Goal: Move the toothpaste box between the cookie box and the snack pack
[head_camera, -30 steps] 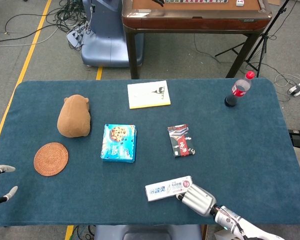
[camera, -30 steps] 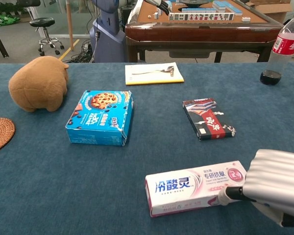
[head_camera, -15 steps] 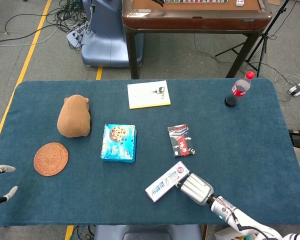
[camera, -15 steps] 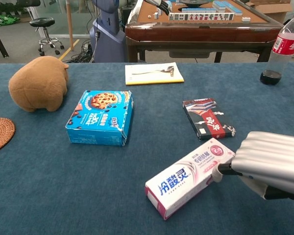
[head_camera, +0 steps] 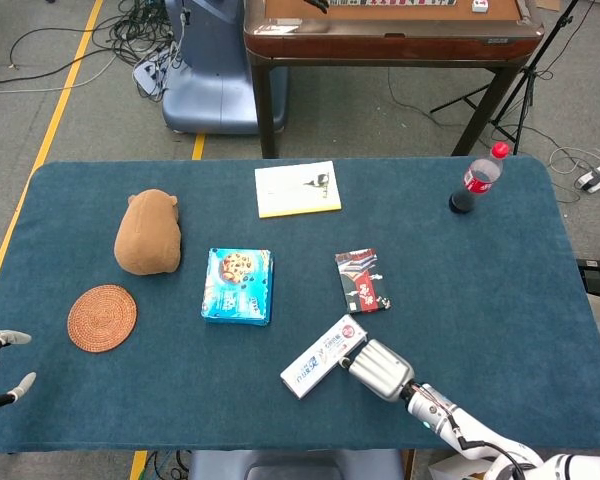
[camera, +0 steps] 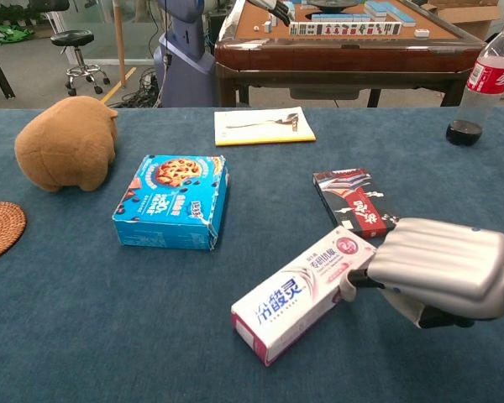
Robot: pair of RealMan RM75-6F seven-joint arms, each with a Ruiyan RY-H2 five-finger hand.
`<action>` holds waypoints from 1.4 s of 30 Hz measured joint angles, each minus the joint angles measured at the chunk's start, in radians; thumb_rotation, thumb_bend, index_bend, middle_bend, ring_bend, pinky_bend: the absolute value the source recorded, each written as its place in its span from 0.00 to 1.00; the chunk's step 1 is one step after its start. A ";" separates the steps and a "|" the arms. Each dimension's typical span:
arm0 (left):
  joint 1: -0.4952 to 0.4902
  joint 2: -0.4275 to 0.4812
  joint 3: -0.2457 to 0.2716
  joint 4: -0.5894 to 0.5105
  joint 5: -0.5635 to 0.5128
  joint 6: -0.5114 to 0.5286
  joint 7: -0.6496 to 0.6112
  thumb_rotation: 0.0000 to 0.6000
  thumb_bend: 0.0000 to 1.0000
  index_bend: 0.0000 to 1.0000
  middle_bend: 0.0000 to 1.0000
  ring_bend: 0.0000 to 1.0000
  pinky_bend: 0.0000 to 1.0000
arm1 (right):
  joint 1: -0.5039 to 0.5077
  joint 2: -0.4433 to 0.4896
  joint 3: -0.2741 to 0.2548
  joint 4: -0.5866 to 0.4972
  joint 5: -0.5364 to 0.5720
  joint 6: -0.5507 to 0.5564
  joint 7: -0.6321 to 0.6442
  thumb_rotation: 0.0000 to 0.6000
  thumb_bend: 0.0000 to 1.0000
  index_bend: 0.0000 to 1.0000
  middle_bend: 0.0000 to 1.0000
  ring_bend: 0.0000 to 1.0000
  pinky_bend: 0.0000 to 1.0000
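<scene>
On the blue felt table [head_camera: 480,270], the right hand [camera: 441,269], fingers pressed together, is nudging the toothpaste box [camera: 302,292] slantwise toward the gap separating cookie box [camera: 174,201] and snack pack [camera: 357,202], presumably pushing rather than gripping.

The right hand [camera: 441,270] pushed the toothpaste box [camera: 302,293] up and left, turning it slantwise, maybe still touching it.
</scene>
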 measured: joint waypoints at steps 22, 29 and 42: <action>-0.002 -0.001 0.000 0.000 0.002 -0.005 0.004 1.00 0.27 0.35 0.34 0.33 0.46 | 0.003 0.063 -0.034 -0.012 0.042 0.060 0.006 1.00 1.00 0.31 1.00 1.00 0.97; -0.003 -0.003 0.001 -0.001 -0.001 -0.008 0.010 1.00 0.27 0.35 0.34 0.33 0.46 | 0.001 0.083 -0.035 -0.002 0.063 0.073 0.011 1.00 1.00 0.31 1.00 1.00 0.97; -0.002 -0.001 0.001 -0.001 0.001 -0.006 0.006 1.00 0.27 0.35 0.34 0.33 0.46 | 0.017 0.051 -0.014 0.044 0.126 0.070 0.003 1.00 1.00 0.31 1.00 1.00 0.97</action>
